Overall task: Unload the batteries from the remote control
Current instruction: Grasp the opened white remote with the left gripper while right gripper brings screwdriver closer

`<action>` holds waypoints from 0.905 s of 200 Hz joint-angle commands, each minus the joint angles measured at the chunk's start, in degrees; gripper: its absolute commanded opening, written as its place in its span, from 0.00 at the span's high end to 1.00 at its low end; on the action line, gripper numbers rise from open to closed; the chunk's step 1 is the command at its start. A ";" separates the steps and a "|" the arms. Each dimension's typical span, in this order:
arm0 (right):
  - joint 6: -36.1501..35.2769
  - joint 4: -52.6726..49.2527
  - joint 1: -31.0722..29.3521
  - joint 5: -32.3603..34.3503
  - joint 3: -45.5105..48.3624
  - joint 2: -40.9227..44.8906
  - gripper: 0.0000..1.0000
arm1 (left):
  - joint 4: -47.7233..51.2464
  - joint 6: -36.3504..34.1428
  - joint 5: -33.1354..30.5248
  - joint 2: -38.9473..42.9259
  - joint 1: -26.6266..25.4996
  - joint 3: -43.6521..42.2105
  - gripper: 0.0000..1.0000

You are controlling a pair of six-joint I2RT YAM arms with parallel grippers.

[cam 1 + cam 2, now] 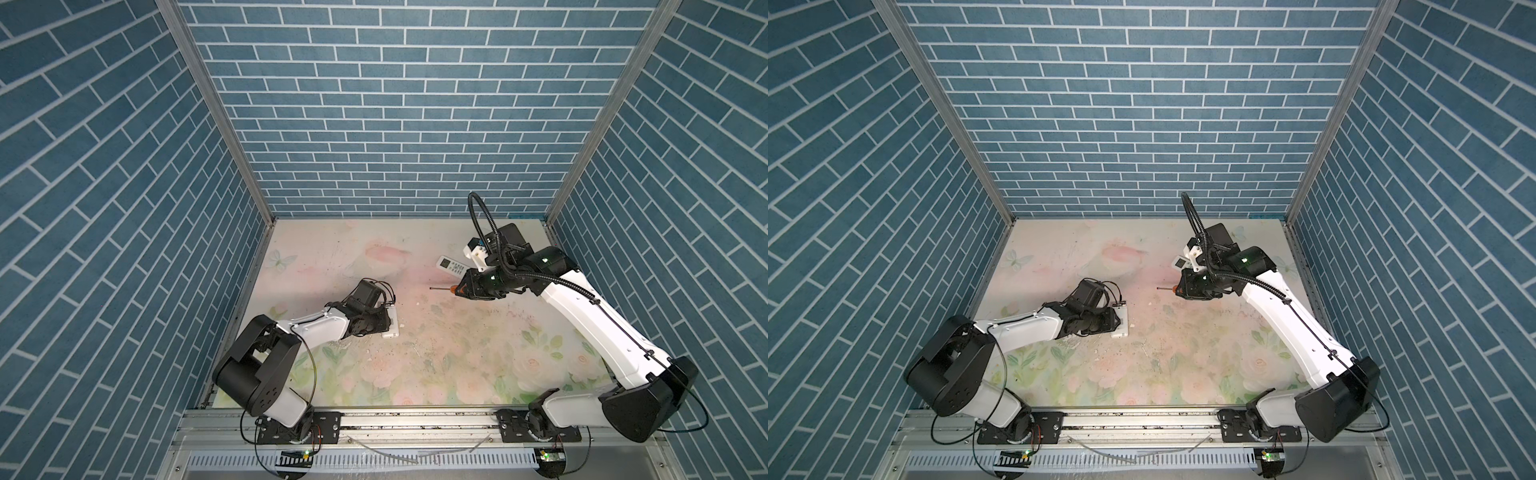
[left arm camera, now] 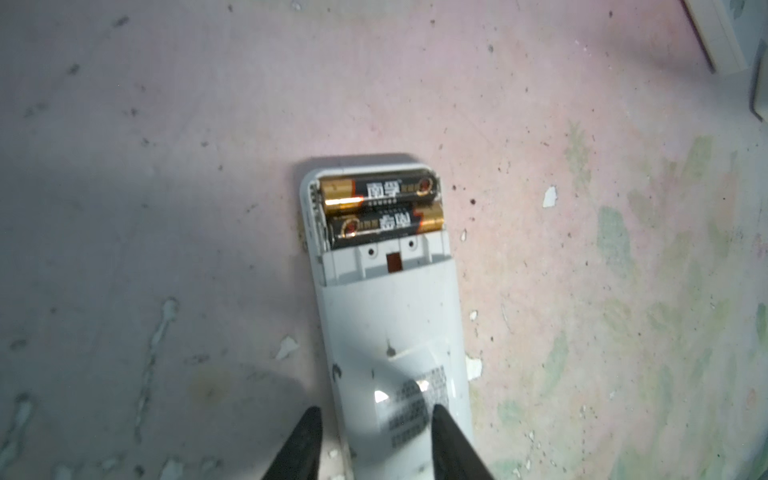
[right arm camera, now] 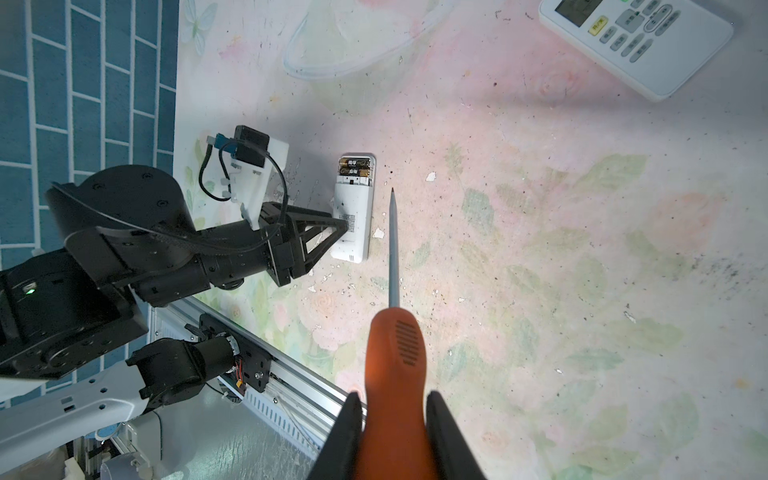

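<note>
Second remote (image 3: pixel 636 45) sits well off, right gripper (image 3: pixel 392 399) clamps the screwdriver (image 3: pixel 395 353), batteries (image 2: pixel 380 208) lie just beyond the parted left gripper (image 2: pixel 374 409)

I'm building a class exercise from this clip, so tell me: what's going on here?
The left claw stands open over the label end of a white remote lying back-up, cover off, two batteries seated in its bay. The right claw grips an orange-handled screwdriver, its tip clear of that remote. A second remote lies face-up farther back.

Glossy foil-labelled batteries (image 2: pixel 380 192) — white plastic remote (image 2: pixel 390 324), scuffed matt tabletop (image 2: pixel 166 124).
</note>
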State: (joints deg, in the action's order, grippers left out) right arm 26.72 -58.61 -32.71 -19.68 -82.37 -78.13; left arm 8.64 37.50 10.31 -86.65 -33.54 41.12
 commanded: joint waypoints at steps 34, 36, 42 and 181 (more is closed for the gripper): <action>-1.69 -1.53 0.19 -0.44 -2.17 -2.32 1.00 | 12.15 -2.22 -2.39 5.52 -0.30 6.07 0.31; -1.74 -1.62 0.19 -0.44 -2.33 -2.41 1.00 | 12.35 -2.24 -2.31 5.55 -0.34 6.25 0.31; -1.92 -1.84 0.19 -0.44 -2.69 -2.83 1.00 | 12.98 -2.27 -1.93 5.53 -0.45 6.68 0.30; -7.47 -3.39 5.28 -5.67 -6.80 -6.27 1.00 | 15.75 2.73 -9.42 -9.28 -7.15 13.40 0.21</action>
State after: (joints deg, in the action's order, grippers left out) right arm 22.02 -61.12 -27.99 -22.96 -87.59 -85.27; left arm 24.32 40.25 2.50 -93.76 -40.29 53.36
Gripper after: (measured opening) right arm 0.262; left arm 0.788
